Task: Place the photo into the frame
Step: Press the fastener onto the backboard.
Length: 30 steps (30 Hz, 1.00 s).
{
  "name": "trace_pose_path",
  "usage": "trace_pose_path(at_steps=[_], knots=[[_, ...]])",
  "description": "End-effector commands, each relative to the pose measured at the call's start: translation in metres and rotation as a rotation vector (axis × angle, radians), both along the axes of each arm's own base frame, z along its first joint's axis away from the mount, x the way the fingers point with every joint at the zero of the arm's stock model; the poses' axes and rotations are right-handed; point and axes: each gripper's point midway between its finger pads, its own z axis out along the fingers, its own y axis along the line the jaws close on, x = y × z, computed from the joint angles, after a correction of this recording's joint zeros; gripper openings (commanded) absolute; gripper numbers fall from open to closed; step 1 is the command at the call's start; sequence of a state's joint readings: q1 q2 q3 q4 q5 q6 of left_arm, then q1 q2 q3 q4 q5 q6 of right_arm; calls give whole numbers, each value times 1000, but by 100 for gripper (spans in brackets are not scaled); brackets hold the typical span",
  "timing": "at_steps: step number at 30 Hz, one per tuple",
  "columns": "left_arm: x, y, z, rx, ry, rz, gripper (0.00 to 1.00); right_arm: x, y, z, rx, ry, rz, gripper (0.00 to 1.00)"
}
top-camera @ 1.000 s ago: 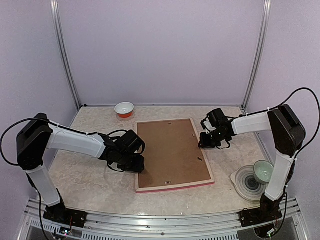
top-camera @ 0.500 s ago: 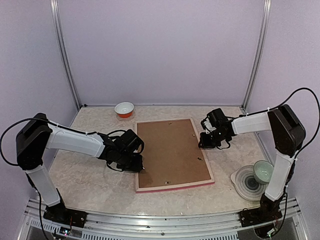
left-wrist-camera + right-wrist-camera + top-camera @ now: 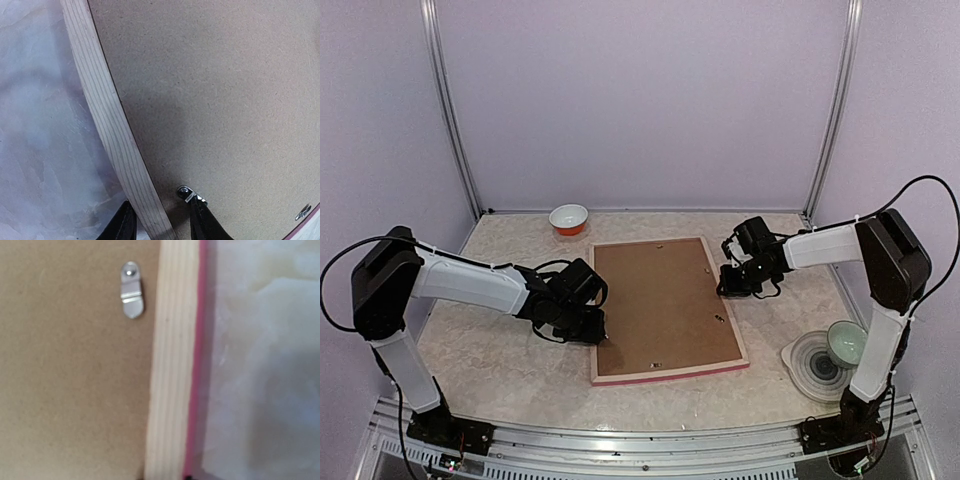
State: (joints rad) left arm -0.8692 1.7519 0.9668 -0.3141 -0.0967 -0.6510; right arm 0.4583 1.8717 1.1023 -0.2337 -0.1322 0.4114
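Note:
The frame point(image 3: 670, 374) lies face down on the table, pale wooden back up, with a pink edge showing along its near and right sides. A brown backing board point(image 3: 660, 300) fills it, and the photo is hidden. My left gripper point(image 3: 597, 333) is open astride the left rail point(image 3: 107, 120). One finger is on the table side and the other rests on the board at a metal clip point(image 3: 191, 195). My right gripper point(image 3: 725, 285) sits on the right rail point(image 3: 172, 365). Only its dark fingertips show, tight against both sides of the rail, below another clip point(image 3: 132, 290).
A small orange and white bowl point(image 3: 569, 218) stands at the back of the table, left of the frame. At the near right, a pale green bowl point(image 3: 846, 342) sits on a grey ringed plate point(image 3: 810, 365) beside the right arm's base.
My left gripper's jaws have narrowed around the left rail. The right arm and the frame have stayed where they were.

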Motion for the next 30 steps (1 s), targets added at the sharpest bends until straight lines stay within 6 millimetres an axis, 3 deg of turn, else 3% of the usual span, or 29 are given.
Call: trace_pose_path(at_steps=[1, 10, 21, 30], knots=[[4, 8, -9, 33, -2, 24, 35, -22, 10, -15, -4, 62, 76, 11], [10, 12, 7, 12, -45, 58, 32, -22, 10, -15, -4, 64, 76, 11], [13, -8, 27, -102, -78, 20, 38, -22, 9, -17, -6, 67, 77, 11], [11, -12, 5, -79, -34, 6, 39, -22, 10, -17, -4, 66, 76, 11]])
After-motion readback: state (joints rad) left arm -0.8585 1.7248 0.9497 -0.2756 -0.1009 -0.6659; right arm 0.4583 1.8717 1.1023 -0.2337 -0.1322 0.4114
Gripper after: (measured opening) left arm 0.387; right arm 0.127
